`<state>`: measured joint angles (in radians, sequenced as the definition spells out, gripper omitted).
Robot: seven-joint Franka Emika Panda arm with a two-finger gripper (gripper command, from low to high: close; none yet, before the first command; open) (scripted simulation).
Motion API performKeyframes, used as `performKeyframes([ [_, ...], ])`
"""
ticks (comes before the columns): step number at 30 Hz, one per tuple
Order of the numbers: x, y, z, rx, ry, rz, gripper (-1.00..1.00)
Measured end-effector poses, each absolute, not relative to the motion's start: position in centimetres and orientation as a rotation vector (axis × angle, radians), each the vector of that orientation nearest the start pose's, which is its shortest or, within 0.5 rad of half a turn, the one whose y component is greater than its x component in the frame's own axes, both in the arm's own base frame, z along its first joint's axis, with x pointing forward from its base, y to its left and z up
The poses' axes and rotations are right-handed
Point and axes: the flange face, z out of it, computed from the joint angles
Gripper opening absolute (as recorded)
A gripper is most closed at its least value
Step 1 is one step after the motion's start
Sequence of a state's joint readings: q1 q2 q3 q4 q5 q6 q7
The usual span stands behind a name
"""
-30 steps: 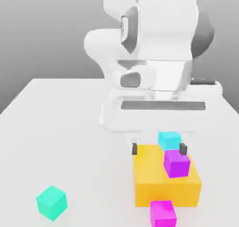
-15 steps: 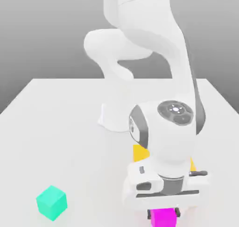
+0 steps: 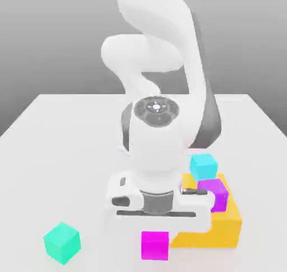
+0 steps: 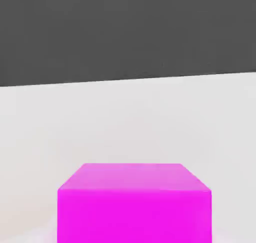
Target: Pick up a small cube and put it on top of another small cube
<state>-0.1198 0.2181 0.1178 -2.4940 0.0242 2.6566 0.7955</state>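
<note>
The small magenta cube (image 3: 154,245) hangs directly under my hand near the table's front edge, just to the exterior view's left of the orange block (image 3: 224,227). My gripper (image 3: 154,233) is shut on it, and the hand's body hides the fingers. In the hand view the magenta cube (image 4: 134,203) sits very close, with white table beyond it. The light cyan cube (image 3: 203,165) stands at the orange block's far edge, to the exterior view's right of my hand; whether it rests on the block or behind it I cannot tell.
A darker violet cube (image 3: 214,193) sits on top of the orange block, in front of the cyan cube. A teal-mint cube (image 3: 62,242) lies on the white table (image 3: 67,153) at the exterior view's front left. The arm's base rises behind the hand.
The hand came down over the magenta cube, then swung to the exterior view's left with the cube under it. The cyan and violet cubes, hidden half a second ago, show again.
</note>
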Motion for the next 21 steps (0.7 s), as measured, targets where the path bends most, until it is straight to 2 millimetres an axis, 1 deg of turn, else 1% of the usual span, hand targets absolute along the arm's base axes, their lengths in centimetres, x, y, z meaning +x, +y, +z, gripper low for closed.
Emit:
performKeyframes([
  [1, 45.9, -0.4, 20.5, -2.869, 1.225, 0.109, -1.00],
  [3, 44.7, 0.2, 22.1, -2.891, 1.137, 0.117, -1.00],
  [4, 44.1, 1.0, 22.9, -2.907, 1.076, 0.118, -1.00],
  [7, 42.2, 4.5, 25.3, -2.968, 0.862, 0.114, -1.00],
  [8, 41.5, 5.2, 26.1, -2.982, 0.803, 0.110, -1.00],
  [11, 39.2, 7.4, 28.2, -3.022, 0.621, 0.099, -1.00],
  [15, 35.7, 10.4, 30.6, -3.067, 0.351, 0.079, -1.00],
  [18, 32.9, 12.3, 32.0, -3.089, 0.147, 0.062, -1.00],
  [21, 30.0, 13.7, 33.2, -3.100, -0.056, 0.044, -1.00],
])
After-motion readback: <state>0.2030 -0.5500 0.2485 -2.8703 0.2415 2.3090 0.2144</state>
